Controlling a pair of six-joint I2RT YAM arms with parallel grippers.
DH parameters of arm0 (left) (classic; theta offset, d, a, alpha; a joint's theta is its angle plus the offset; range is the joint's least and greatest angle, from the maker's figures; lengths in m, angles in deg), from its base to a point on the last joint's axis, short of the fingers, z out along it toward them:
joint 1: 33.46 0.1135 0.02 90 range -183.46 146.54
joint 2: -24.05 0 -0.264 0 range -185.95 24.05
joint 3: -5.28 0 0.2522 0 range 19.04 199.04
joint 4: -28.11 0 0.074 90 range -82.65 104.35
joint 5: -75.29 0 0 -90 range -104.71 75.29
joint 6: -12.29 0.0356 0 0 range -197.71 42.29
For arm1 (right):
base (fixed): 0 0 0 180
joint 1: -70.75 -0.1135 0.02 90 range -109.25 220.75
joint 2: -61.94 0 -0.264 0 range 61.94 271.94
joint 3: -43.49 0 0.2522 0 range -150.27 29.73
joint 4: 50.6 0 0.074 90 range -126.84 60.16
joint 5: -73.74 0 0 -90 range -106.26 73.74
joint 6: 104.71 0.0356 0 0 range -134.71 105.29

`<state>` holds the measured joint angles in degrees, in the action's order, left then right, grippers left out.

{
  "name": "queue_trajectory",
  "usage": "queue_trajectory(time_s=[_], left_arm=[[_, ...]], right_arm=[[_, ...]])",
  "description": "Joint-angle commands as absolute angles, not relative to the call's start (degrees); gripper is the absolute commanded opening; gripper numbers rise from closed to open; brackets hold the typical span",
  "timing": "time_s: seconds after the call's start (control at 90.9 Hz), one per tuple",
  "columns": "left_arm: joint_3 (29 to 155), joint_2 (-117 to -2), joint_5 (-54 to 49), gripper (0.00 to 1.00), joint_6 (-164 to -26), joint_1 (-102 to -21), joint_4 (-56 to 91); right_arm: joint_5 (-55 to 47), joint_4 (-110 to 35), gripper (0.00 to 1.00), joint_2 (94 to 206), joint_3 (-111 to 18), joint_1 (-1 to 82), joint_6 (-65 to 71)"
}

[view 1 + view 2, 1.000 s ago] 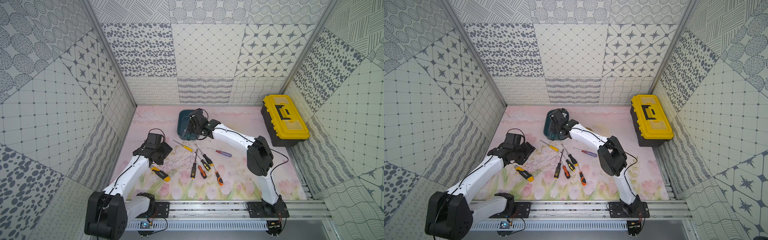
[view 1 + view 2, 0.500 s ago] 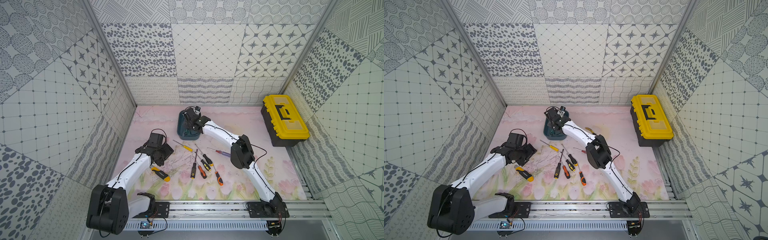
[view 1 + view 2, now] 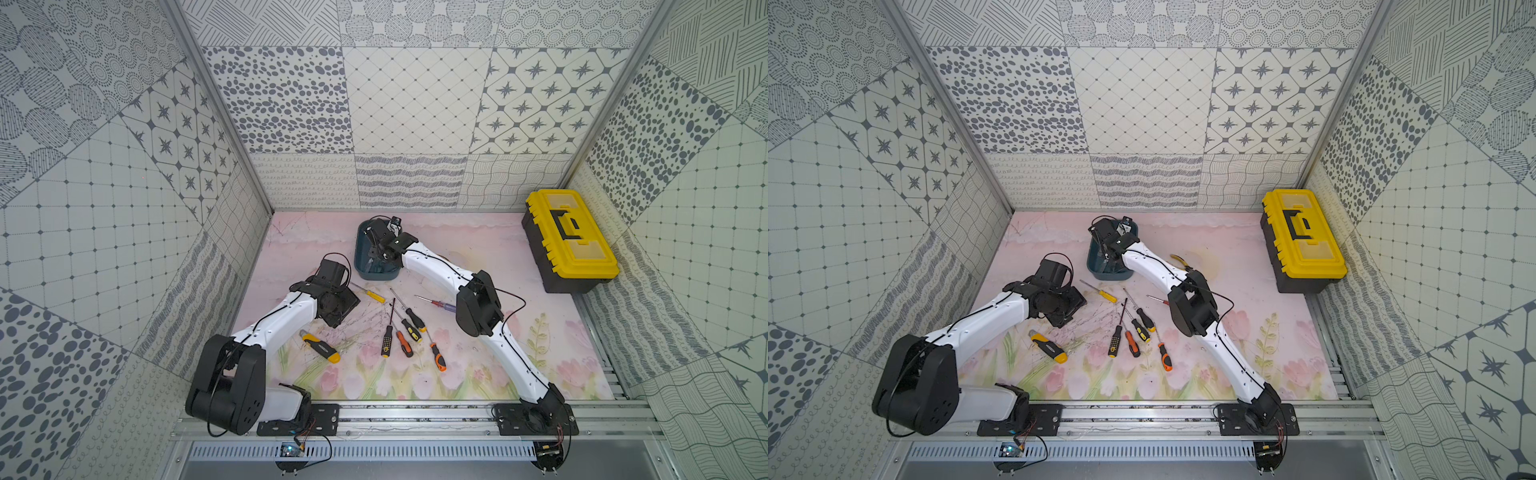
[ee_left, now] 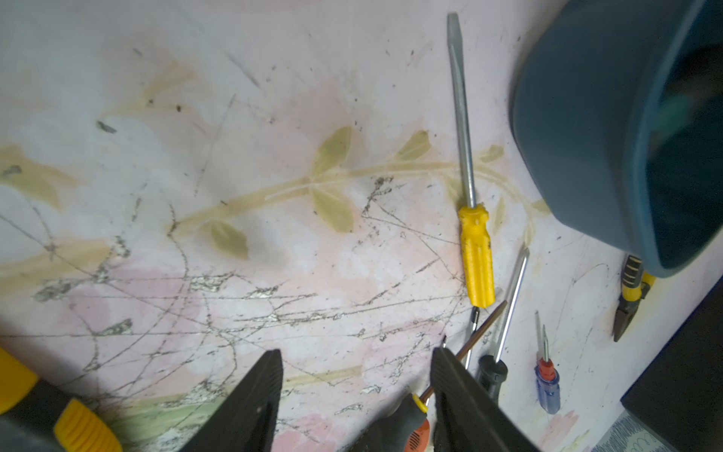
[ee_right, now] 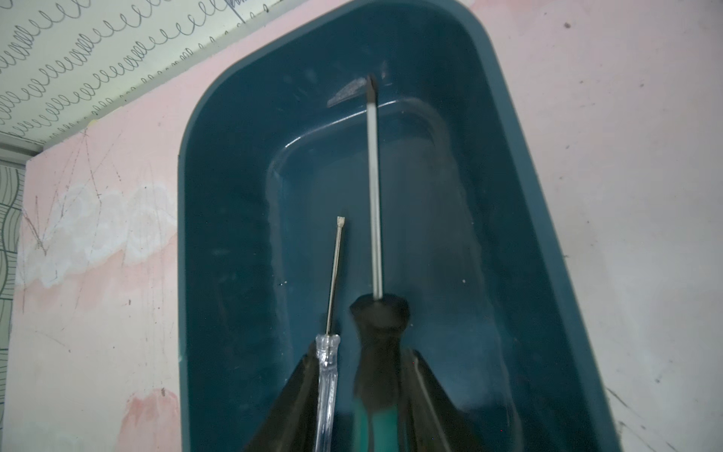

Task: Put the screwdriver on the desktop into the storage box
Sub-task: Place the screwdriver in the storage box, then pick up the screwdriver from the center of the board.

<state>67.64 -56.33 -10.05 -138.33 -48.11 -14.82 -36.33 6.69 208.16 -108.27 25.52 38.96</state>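
teal storage box (image 5: 227, 254) under right gripper (image 5: 364, 354), jaws parted round green-black screwdriver (image 5: 381, 313); left gripper (image 4: 357, 352) stands wide.

Blurred green-black screwdriver handle (image 5: 377, 391) between the fingers (image 5: 291, 415), lower end beyond the frame edge

We find both top views bright and even, shadows soft, walls (image 3: 104, 208) bowed at the edges. The right wrist view is dimmer: the storage box (image 5: 219, 235) floor glints, the screwdriver (image 5: 376, 254) handle is blurred.
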Motion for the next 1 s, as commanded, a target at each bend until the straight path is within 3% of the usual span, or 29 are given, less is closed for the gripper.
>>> queue_trajectory(time_s=[0.0,0.11,0.341,0.539,0.748,0.991], left_arm=[[72.1,-60.0,-11.5,0.57,-143.6,-49.5,-16.3],[75.3,-63.1,-13.3,0.55,-145.9,-50.8,-17.9],[83.0,-69.4,-19.9,0.56,-149.1,-55.0,-23.2],[87.5,-73.9,-23.7,0.55,-149.8,-58.4,-25.8],[90.0,-78.3,-23.3,0.50,-149.8,-60.1,-24.7],[90.6,-80.6,-24.7,0.48,-150.6,-61.3,-22.2]], right_arm=[[-35.8,5.1,0.46,205.6,-108.8,25.8,35.4],[-35.0,-0.1,0.48,199.6,-102.7,25.7,32.3],[-37.2,-17.8,0.45,179.0,-72.7,25.3,29.3],[-42.6,-20.7,0.44,164.0,-52.3,25.2,28.9],[-45.9,-19.2,0.44,153.4,-39.2,25.5,29.8],[-47.3,-15.8,0.44,148.3,-33.1,25.4,31.8]])
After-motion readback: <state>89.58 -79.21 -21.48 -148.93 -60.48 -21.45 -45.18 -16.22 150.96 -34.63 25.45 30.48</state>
